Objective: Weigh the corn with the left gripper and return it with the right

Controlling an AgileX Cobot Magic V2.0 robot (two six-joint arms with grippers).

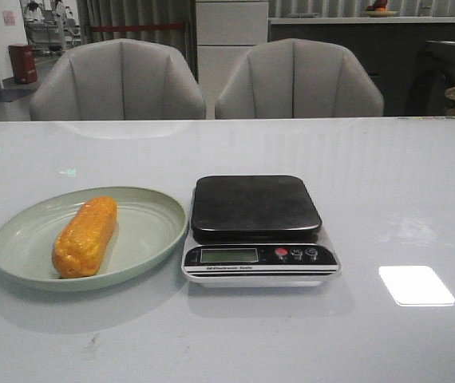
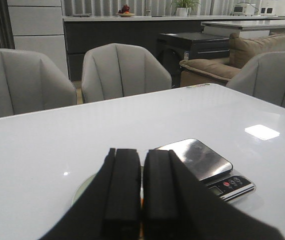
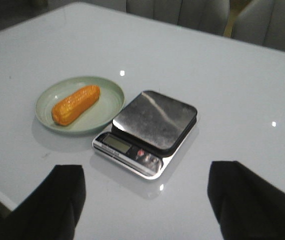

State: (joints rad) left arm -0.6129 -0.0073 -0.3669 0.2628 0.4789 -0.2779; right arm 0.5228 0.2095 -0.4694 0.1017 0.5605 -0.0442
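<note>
1. Left claw (image 2: pixel 141 200), black and two-fingered, pressed together with only a thin slit between the fingers, gripping nothing, hovering over the glossy white surface (image 1: pixel 403 191).
2. Right claw (image 3: pixel 145 202) spread wide, fingers at the frame's edges and cut off.
3. Stubby orange-yellow corn (image 1: pixel 85 236) lying inside the pale green round plate (image 1: pixel 149 231), just beside the flat black-topped silver kitchen scale (image 1: pixel 256 207).
4. Scale platform bare; display unreadable.
5. Plate mostly hidden behind the left fingers in the left wrist view.
</note>
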